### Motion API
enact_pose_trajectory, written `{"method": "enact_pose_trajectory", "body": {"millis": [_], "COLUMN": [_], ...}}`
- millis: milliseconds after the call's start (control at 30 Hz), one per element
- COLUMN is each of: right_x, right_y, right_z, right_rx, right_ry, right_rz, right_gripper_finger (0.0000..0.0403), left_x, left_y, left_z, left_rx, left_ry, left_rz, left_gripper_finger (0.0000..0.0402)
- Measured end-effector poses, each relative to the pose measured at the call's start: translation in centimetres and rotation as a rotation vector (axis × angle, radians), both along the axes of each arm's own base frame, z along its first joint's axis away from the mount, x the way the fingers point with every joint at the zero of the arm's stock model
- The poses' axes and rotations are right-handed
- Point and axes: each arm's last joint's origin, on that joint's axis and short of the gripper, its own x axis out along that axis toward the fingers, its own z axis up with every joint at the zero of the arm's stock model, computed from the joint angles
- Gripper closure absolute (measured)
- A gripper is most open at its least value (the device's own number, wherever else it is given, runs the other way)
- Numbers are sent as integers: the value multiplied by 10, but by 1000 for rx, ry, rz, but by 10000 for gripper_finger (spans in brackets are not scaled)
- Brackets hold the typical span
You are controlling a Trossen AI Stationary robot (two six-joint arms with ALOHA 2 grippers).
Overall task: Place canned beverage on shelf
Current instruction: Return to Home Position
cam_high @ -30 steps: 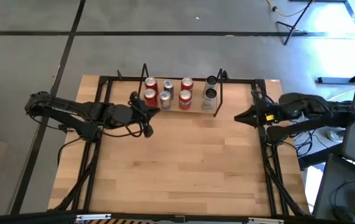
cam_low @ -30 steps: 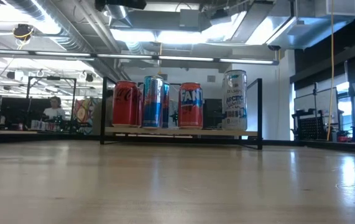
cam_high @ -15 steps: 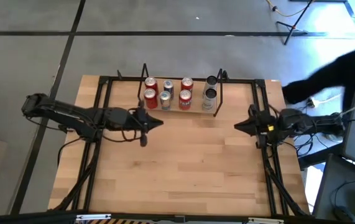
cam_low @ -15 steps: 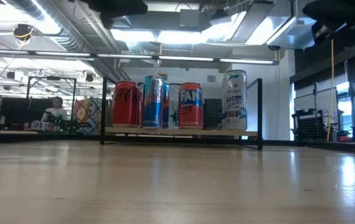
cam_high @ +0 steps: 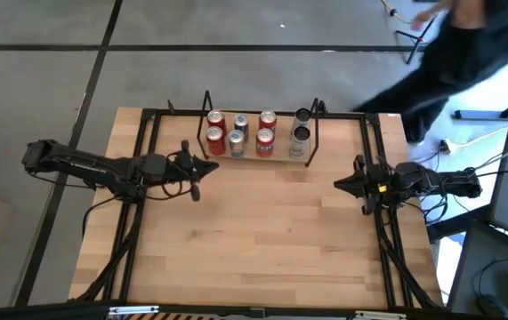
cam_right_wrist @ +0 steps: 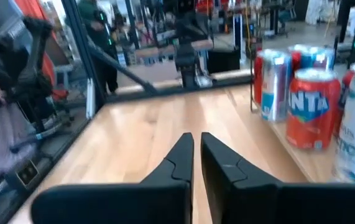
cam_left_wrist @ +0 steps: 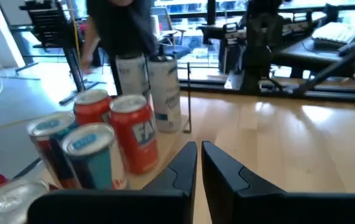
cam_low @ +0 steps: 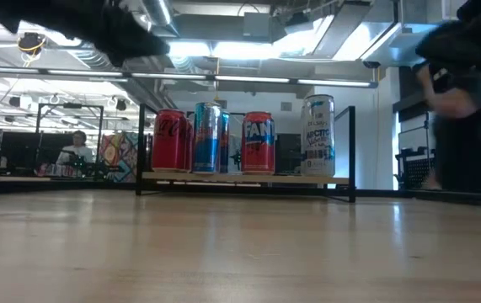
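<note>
Overhead, low, wrist views; shelf (cam_low: 240,178) shared

Person (cam_high: 467,40) past the shelf (cam_high: 282,144): a dark smear (cropped at the edge); hands indistinct.

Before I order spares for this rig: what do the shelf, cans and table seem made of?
Shelf: thin black rods, likely painted metal, with a pale wood floor. Cans: probably aluminium, glossy printed sides, silvery tops. Table: light wood planks, faintly reflective.
</note>
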Motion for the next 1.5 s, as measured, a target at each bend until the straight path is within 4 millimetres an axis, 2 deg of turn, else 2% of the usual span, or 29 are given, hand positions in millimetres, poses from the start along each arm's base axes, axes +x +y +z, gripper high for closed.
{"method": "enact_pose_trajectory", "body": {"millis": [233,400,700,967,1067,1133,1233,1400,1500], "right_x": [5,11,15,15,15,15,15,15,15], "right_y": [2,3,4,4,4,4,4,4,4], "right_z": [-15,-28,-42,-43,-43,-43,-43,-44,-44], "right_rx": [-19,10,63,54,53,54,54,33,31], "right_ry": [-26,-42,-51,-59,-57,-59,-59,-57,-56], "right_rz": [53,45,52,53,52,51,52,53,56], "right_gripper_finger": [384,384,384,384,384,384,384,384,384], "left_x": [-24,-46,-73,-97,-96,-94,-92,-89,-88], "left_y": [0,2,5,6,5,5,5,2,-1], "left_z": [-34,-47,-55,-64,-69,-70,-70,-74,-76], "left_rx": [-44,-64,-84,-124,-180,-237,-210,-165,-280], "left_ry": [-144,-211,-172,-137,-116,-173,-217,-235,-229], "left_rz": [-49,-49,-19,-28,-38,-34,-51,-151,-257], "left_gripper_finger": [382,382,382,382,382,382,382,382,382]}}
